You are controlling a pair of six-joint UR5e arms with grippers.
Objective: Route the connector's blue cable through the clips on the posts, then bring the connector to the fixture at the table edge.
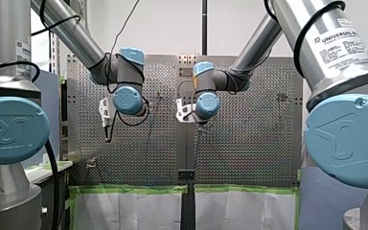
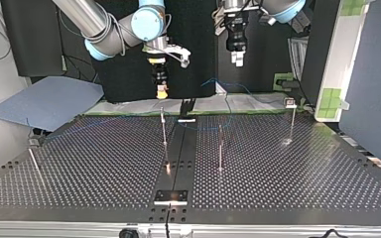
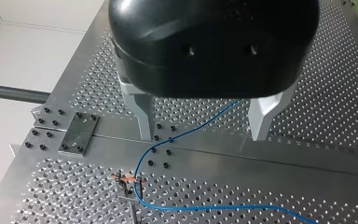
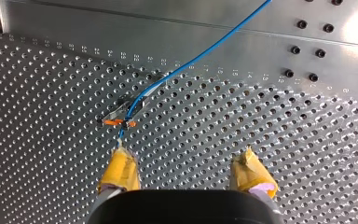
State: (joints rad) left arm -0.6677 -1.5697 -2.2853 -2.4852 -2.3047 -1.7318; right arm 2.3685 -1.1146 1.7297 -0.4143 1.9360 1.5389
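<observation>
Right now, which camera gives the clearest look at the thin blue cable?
The left wrist view: the thin blue cable shows as one long curve, sweeping past a small orange-tabbed clip. The right wrist view shows a shorter stretch; the top and front views show only faint threads.

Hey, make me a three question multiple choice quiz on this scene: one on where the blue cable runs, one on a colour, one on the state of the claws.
1. In the left wrist view, where does the blue cable run?
A. below the gap between my left claw's fingers
B. wound round one finger
C. hanging from the claw

2. What colour are my right claw's pads?
A. black
B. yellow
C. green

3. How do the two claws stand?
A. both open, empty
B. left shut on the cable
C. both shut

Answers:
1 A, the cable passes beneath, between the two fingers.
2 B, the right wrist view shows yellow pads.
3 A, each wrist view shows fingers apart, nothing gripped.
</observation>
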